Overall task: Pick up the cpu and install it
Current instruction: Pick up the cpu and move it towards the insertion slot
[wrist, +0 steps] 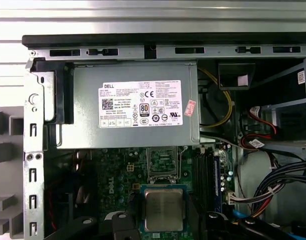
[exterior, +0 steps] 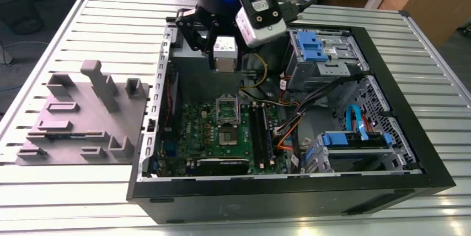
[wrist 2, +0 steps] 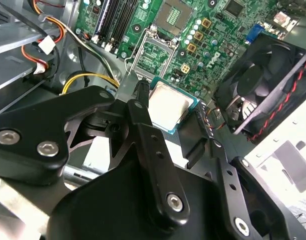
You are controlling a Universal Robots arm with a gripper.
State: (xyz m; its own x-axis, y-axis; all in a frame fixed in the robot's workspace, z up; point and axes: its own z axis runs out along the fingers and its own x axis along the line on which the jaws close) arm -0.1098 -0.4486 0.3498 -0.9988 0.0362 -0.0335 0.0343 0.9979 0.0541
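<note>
gripper [wrist 2: 167, 114], clamped on small flat square silver-topped cpu [wrist 2: 170, 105], hangs upper-centre of exterior view, w/ open metal-framed socket [exterior: 224, 135] lying straight down-frame from it, approx mid-picture.

Pale silver metal top on the cpu [wrist 2: 168, 106], smooth, dull sheen, green edge. Matt black gripper [exterior: 224, 55], metal-looking links, shiny steel screws. Green circuit board [wrist: 118, 175], slightly glossy. Grey sheet-metal power supply box [wrist: 83, 100], matt, with white paper label [wrist: 140, 103]. Smooth black plastic fan [wrist 2: 257, 80]. Ribbed pale metal table [exterior: 110, 21], light sheen. Matt grey plastic block [exterior: 81, 114]. Black computer case [exterior: 294, 197], matt painted outside.
</note>
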